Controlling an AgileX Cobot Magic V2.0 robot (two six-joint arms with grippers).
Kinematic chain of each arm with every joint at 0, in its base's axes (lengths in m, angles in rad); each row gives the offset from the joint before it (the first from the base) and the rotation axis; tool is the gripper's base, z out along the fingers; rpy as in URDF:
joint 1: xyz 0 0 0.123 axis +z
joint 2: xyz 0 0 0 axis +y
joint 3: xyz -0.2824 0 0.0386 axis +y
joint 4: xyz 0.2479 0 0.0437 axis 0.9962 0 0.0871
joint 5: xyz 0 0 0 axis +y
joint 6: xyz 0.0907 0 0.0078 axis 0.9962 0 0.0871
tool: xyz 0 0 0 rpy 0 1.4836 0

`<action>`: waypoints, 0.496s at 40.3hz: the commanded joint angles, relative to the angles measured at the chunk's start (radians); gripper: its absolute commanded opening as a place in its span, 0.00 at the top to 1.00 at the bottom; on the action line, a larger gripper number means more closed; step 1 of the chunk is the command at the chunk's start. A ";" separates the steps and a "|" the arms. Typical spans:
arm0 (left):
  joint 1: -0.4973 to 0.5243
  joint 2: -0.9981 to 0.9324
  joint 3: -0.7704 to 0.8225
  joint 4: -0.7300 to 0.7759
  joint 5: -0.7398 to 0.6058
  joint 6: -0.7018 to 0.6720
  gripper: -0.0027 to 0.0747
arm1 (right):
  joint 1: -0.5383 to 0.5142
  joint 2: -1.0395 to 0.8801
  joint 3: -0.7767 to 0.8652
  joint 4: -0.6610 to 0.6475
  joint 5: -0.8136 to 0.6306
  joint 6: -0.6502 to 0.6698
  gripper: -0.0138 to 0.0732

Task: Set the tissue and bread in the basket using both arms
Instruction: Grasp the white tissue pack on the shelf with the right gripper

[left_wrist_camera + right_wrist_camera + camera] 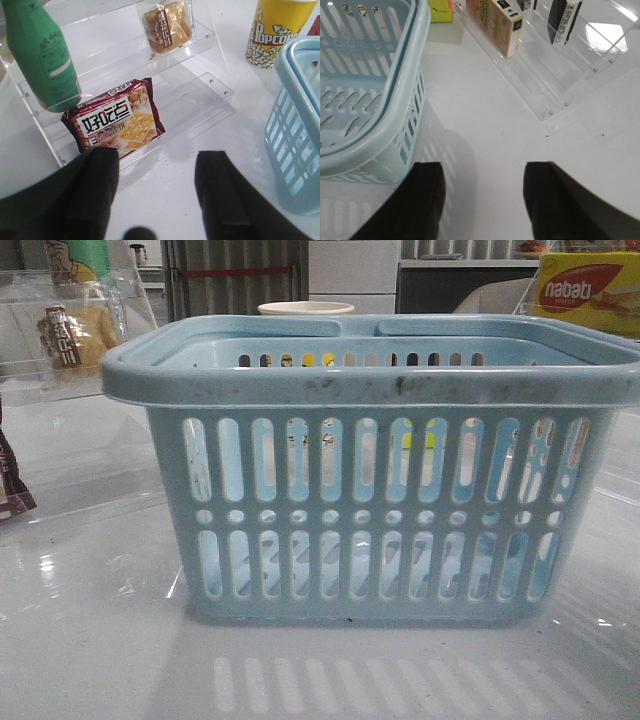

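**Nothing in the basket yet, both grippers empty**

Plainly, the biggest thing is the one light-blue basket (370,500), filling the middle of the front view on the white table (90,640); what shows of its inside holds neither tissue nor bread. Its rim is thick and stiff, so drops over the edge should be easy.

Next in size are two clear acrylic shelves, one on each side of the basket: the left shelf (200,95) at roughly ten o'clock from it in the front view, the right shelf (560,75) seen from the right wrist.

One bread (167,22) sits on an upper step of the left shelf, in a clear wrapper. I judge it light, soft and easily crushed, with slippery film; a gentle pinch across its middle seems best.

One tissue (564,20), a dark pack, stands on the right shelf. It looks light and squashable; gripping across its narrow faces should hold.

Left gripper (157,187) has its fingers spread, holding nothing, above the table before the left shelf. Right gripper (485,197) is likewise spread and empty, beside the basket.
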 commanded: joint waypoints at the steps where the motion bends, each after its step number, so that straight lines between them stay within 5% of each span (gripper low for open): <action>1: -0.007 0.008 -0.027 -0.012 -0.069 -0.007 0.37 | -0.006 0.005 -0.033 0.000 -0.081 -0.001 0.26; 20: -0.007 0.008 -0.027 -0.012 -0.069 -0.007 0.38 | -0.009 0.217 -0.179 -0.023 -0.158 0.010 0.26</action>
